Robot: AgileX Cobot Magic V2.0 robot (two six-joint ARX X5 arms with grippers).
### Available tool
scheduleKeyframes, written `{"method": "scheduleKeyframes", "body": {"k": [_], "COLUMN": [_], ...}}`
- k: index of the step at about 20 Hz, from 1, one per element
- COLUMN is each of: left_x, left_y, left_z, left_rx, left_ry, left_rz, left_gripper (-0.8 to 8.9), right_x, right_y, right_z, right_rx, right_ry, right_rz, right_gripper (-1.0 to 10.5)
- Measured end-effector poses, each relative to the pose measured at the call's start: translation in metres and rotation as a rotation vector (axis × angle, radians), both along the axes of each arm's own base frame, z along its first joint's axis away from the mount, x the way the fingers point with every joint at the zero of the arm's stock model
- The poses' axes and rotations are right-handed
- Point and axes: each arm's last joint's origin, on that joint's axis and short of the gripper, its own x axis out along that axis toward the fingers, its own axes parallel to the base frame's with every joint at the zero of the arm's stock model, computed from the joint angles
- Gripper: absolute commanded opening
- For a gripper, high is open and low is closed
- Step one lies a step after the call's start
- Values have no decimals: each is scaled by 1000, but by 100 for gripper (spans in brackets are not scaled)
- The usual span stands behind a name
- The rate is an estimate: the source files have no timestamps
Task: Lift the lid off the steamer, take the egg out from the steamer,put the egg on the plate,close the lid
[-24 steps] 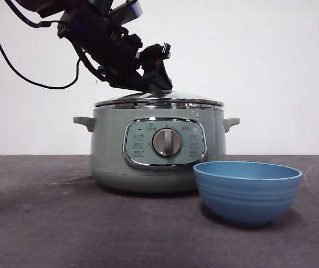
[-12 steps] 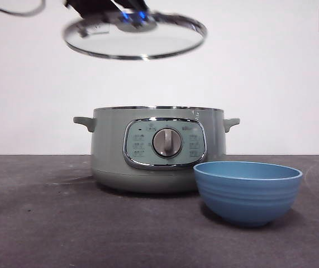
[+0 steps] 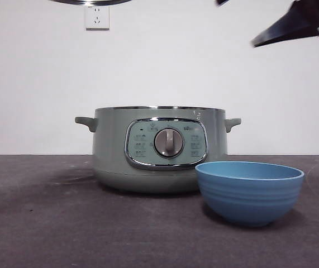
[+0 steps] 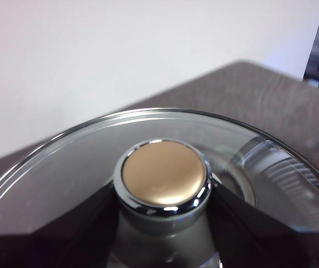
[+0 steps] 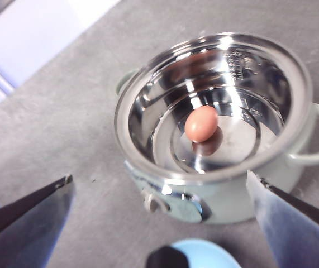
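The sage-green steamer (image 3: 159,151) stands open on the dark table. In the right wrist view the brown egg (image 5: 201,124) lies on the shiny floor of the steamer (image 5: 215,173). My left gripper (image 4: 162,187) is shut on the knob (image 4: 162,170) of the glass lid (image 4: 53,184), held high; in the front view only the lid's chrome rim (image 3: 89,2) shows at the top edge. My right gripper (image 5: 159,177) is open and empty, high above the steamer; in the front view it (image 3: 238,22) shows at the top right. The blue plate (image 3: 248,190) stands empty, front right of the steamer.
The blue plate's rim (image 5: 198,255) shows just in front of the steamer in the right wrist view. Wall sockets (image 3: 96,17) sit on the white wall behind. Bare dark table (image 3: 36,223) lies left of the steamer.
The left gripper has lifted the lid off the steamer and up to the top left edge of the front view. The right gripper has come into view at the top right.
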Motion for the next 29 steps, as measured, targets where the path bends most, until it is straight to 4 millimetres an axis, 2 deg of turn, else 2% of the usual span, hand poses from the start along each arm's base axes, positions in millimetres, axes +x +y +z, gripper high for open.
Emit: {"method": "scheduleKeyframes", "body": {"k": [4,9,12,16,19,28,29], "left_x": [-25,-71,-96,-120,-131,-132,-132], "left_y": [14,39,52,64,70,70,70], "left_z": [5,13,15,14,12,11,11], "left_rx": [20,21,13,8,11,8,8], "left_ry": [3,-27,-46,-59,-55,-44,-44], "left_rz": [26,72,80,91,93,63,63], "left_gripper": [-7,-7,-7,-7,-8,-8,-8], "right_x": [29,71,98,126,137,149,150], "right_y": [32,77,107,140,151,160,160], "right_z": [2,6,-9,-45,-77,-119,-123], "right_rx": [-63,-146,-199,-279,-320,-399,-399], "right_ry": [11,21,42,83,124,161,163], "right_rz": [-24,-53,-61,-73,-73,-115,-117], "right_gripper": [566,566,566,566,563,557,520]}}
